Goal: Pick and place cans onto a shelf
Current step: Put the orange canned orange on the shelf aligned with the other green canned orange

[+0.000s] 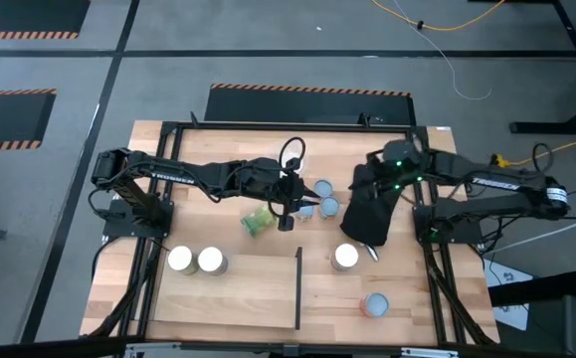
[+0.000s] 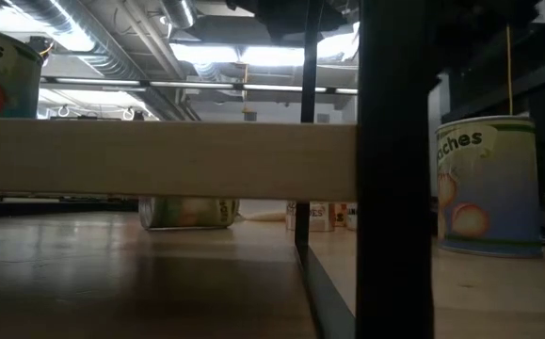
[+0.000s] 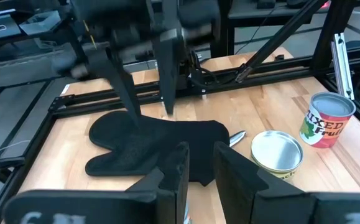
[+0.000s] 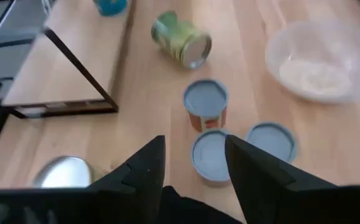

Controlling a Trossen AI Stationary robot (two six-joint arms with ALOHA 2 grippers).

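The light-wood surface (image 1: 248, 298) carries upright cans (image 1: 345, 257), a tipped green-labelled can (image 1: 259, 223), a black oven mitt (image 1: 367, 214) and the shelf (image 1: 218, 264).

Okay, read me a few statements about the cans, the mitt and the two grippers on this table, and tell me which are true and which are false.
1. The green-label can lies on its side. True.
2. The black oven mitt is draped over the shelf. False: it lies flat on the table on the right arm's side, apart from the shelf.
3. Two white-topped cans stand side by side on the shelf. True.
4. The left gripper is clamped on a can. False: its jaws are open and hold nothing.
5. The right gripper has open jaws above the black oven mitt. True.
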